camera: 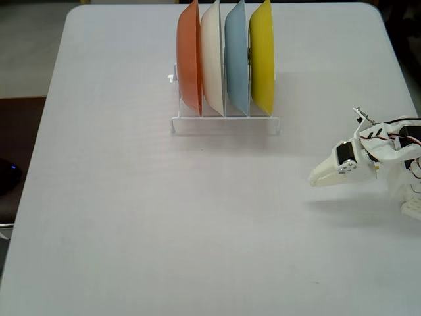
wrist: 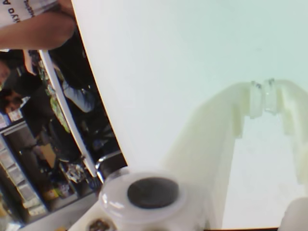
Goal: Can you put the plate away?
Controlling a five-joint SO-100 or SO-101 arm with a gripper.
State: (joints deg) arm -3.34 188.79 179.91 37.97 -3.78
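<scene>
Already the plate (camera: 262, 56) is standing on edge in the white rack (camera: 223, 123), filling the slot farthest from the orange plate (camera: 188, 56), just beside the light blue plate (camera: 236, 58), with a white plate (camera: 212, 56) sitting between the orange and blue ones. Well apart from the rack, the gripper (camera: 318, 177) is hovering over bare table (camera: 131, 197) toward the right edge of the fixed view; in the wrist view its fingertips (wrist: 255, 98) are meeting, pinched together on nothing. I'm judging the job done, with only parking the arm left.
</scene>
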